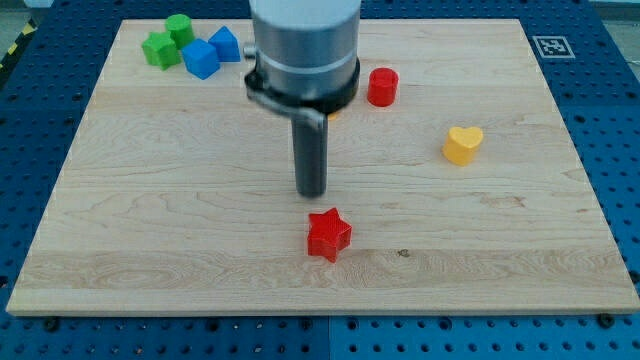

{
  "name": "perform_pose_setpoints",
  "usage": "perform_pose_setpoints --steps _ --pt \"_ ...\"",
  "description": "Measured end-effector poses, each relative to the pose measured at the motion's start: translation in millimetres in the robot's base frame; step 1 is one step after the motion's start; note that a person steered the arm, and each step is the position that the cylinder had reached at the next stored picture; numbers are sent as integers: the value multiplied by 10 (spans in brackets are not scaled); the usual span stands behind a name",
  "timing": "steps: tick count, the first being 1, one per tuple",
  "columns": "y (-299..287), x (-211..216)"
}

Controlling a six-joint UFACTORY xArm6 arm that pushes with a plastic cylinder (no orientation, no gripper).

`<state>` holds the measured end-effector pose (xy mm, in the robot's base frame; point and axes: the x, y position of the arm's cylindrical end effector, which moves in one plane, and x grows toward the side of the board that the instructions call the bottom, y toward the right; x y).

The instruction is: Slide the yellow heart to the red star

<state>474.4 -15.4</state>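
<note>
The yellow heart (pixel 463 144) lies at the view's right on the wooden board (pixel 150 230). The red star (pixel 328 234) lies near the view's bottom centre, well to the left of and below the heart. My tip (pixel 311 192) is just above the red star, slightly to its left, with a small gap between them. The tip is far to the left of the yellow heart.
A red cylinder (pixel 382 87) stands above and right of the rod. A green block (pixel 179 28), a second green block (pixel 160 49) and two blue blocks (pixel 200 59) (pixel 225 44) cluster at the view's top left. A small yellow piece (pixel 334 116) shows behind the arm.
</note>
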Motion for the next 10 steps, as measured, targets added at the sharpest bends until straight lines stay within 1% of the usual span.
perform_pose_setpoints --steps 1,2,4,7,8,10 --pt "0 -362" --pt "114 -362" --pt "513 -705" --pt "1538 -869" --pt "1782 -701" --pt "1783 -66"
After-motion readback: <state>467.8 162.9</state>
